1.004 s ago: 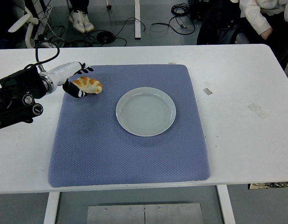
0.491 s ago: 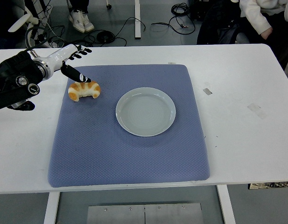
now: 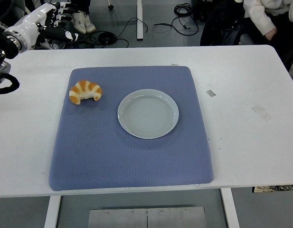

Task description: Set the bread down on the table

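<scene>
Left hand [image 3: 53, 21]: top left corner, raised beyond the table's far edge, well apart from the bread. Fingers look loosely spread and hold nothing. Black forearm hardware sits at the left border below it.

Bread [image 3: 85, 91]: a croissant, golden with pale bands, lying flat on the left part of the blue mat [image 3: 132, 156], near the mat's left edge. Nothing touches it. Curve opens toward the near side.

Plate [image 3: 148, 113]: pale round plate, empty, at the mat's middle, just right of the bread and apart from it.

White table [image 3: 241, 95]: bare to the right of the mat, save a few small tape marks. Right arm not in view.

Person: a pale sleeve and dark clothing at the top right corner, away from the work area; shoes and cables show on the floor beyond the far edge.

Step in hand: judging by the layout, the placing looks done; the bread rests free on the mat-covered table and the hand is clear of it.

Next move: little is called for. The arm needs only a clear path to rest at its edge, staying high enough not to brush the bread.
</scene>
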